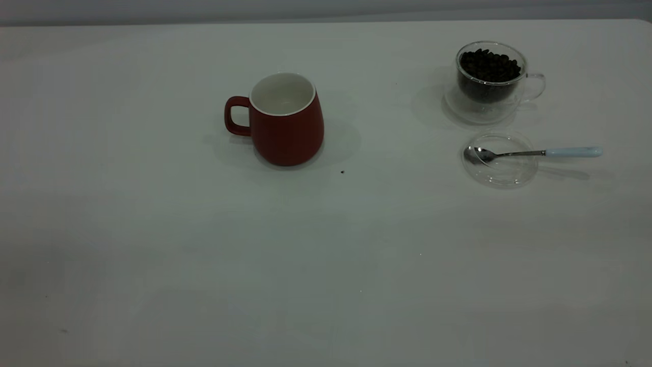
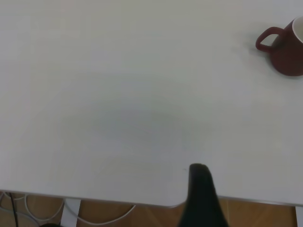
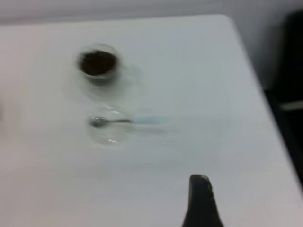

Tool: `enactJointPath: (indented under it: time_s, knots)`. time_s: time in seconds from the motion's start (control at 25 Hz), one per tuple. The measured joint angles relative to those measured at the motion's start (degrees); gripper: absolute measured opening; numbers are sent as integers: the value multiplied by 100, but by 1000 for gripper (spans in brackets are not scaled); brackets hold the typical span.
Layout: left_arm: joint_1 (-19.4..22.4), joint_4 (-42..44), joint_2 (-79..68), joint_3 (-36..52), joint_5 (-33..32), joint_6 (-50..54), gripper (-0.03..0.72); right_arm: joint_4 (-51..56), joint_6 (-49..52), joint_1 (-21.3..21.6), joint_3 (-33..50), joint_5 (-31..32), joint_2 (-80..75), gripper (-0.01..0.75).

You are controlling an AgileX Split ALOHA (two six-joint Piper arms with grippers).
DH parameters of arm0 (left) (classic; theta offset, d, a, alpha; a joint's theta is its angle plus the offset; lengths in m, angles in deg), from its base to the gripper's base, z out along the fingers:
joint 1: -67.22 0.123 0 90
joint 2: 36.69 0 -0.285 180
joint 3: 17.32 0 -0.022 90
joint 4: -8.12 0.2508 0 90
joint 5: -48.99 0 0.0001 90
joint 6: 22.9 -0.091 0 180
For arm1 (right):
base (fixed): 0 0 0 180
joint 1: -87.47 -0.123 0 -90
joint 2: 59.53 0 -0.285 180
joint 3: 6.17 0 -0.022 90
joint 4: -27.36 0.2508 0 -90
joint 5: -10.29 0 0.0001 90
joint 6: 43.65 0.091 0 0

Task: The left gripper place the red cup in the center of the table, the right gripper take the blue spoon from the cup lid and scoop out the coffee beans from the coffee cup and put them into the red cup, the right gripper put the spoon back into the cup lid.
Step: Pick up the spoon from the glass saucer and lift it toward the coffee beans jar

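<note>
The red cup (image 1: 286, 122) stands mid-worktop (image 1: 153, 229), no writing readable. The spoon (image 1: 530, 152) rests in the lid (image 1: 500, 160) beside the bean cup (image 1: 490, 81). Whether either pincer is open or closed, I cannot tell.

A plain white table (image 1: 153, 244) fills the scene; beyond its near edge, brownish floor (image 2: 142, 215) shows with what may be white cables (image 2: 102, 220).
</note>
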Motion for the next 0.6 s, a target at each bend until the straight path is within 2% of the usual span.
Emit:
enactJointPath:
  time_s: [0.12,0.24,0.32,0.4,0.48,0.6]
  knots:
    - [0,0,0,0,0,0,587,324,-493,0,0,-743,-995,582]
    - [0,0,0,0,0,0,587,406,-1037,0,0,-1843,-2261,594]
    - [0,0,0,0,0,0,587,748,-1214,0,0,-2851,-3234,597]
    - [0,0,0,0,0,0,587,1177,-1487,-29,-51,-3525,-4126,596]
    - [0,0,0,0,0,0,587,1490,-1901,-76,-197,-3873,-5099,595]
    - [0,0,0,0,0,0,587,2122,-2523,-83,-572,-3887,-6354,590]
